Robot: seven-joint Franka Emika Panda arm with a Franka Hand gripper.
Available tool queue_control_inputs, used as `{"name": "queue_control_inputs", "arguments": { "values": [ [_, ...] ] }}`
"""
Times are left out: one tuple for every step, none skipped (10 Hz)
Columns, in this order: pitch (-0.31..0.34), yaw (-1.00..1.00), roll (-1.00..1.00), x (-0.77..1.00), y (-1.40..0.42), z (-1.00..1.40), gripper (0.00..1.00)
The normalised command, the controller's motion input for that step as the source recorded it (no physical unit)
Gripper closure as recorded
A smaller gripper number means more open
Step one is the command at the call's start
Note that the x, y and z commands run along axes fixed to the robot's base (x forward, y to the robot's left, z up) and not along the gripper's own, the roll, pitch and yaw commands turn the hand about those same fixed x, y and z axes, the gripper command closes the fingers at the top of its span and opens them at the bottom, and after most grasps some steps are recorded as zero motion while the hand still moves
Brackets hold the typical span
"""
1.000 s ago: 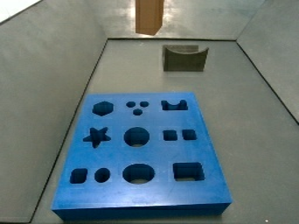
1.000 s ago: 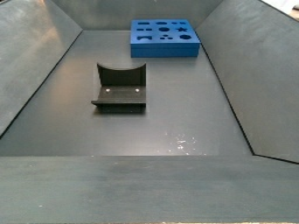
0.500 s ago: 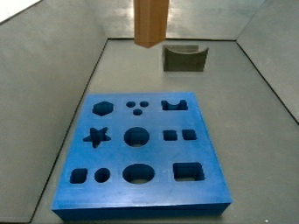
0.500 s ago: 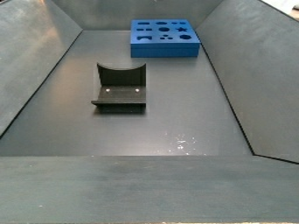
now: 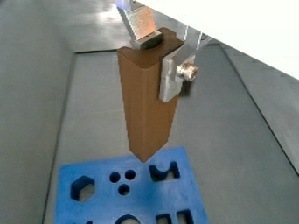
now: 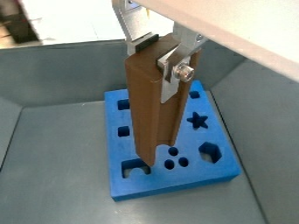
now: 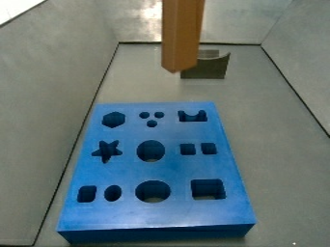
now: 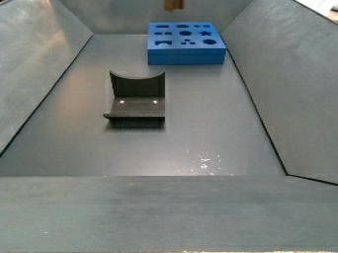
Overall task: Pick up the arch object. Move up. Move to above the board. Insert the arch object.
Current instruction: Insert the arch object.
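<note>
In both wrist views we note the gripper (image 5: 159, 54) (image 6: 159, 54) clamped on the tall orange-brown wooden arch object (image 5: 146, 101) (image 6: 152, 101), hanging upright above the thick bright blue board (image 5: 117, 192) (image 6: 216, 136) near its arch cut-out edge, in a side view we see the arch object (image 7: 182, 34) above the board's (image 7: 154, 217) far edge, fingers out of frame.

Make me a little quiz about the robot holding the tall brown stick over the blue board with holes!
1. True or false: the arch object is already sitting inside a hole of the board.
2. What grips the arch object near its top in both wrist views?
   A. nothing
   B. the gripper
   C. the fixture
3. Fill in: the fixture stands on the grey floor, ____ the board.

Key:
1. False. In a side view its lower end hangs above the floor, not yet in any cut-out.
2. B. Its silver fingers clamp the piece.
3. Apart from.
</note>
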Motion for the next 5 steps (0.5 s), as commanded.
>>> {"name": "queue_control_inputs", "arguments": {
  "values": [
    [0.000,-0.87,0.05,0.12,-0.17,-0.25,1.00],
    [-0.004,-0.98,0.04,0.01,-0.12,-0.28,1.00],
    [0.000,-1.00,0.01,0.00,-0.03,-0.32,1.00],
    [0.000,-1.00,0.00,0.00,-0.02,-0.31,1.00],
    [0.000,-1.00,0.00,0.00,-0.03,-0.27,1.00]
  ]
}}
